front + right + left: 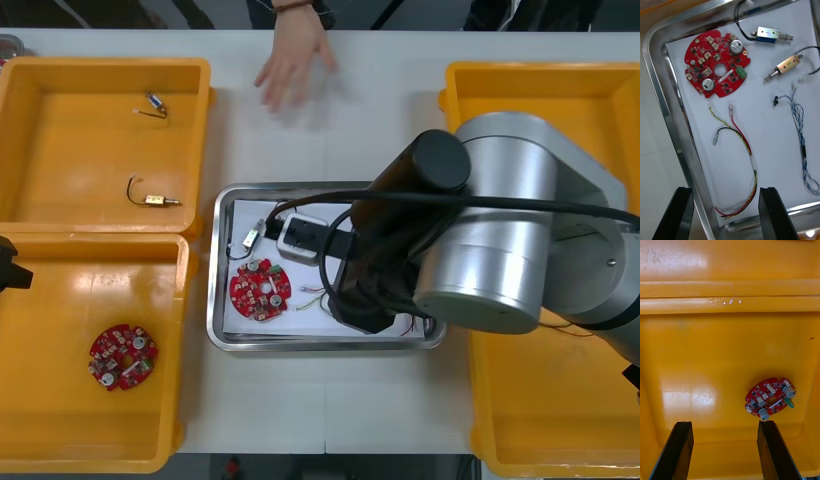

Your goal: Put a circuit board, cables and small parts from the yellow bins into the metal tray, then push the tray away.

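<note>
Right wrist view: the right hand [725,193], open and empty, hovers over the metal tray [660,97], stiff, light and likely slippery, best pushed at the rim nearest its fingers; the left hand [724,427] hovers open above a yellow bin [730,333].

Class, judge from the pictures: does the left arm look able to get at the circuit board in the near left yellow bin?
Probably yes. The left gripper hangs open over that yellow bin, and the circuit board lies bare just beyond its fingers, nothing covering it.

Electronics workshop, yellow bins [70,150], circuit boards [122,356]
</note>
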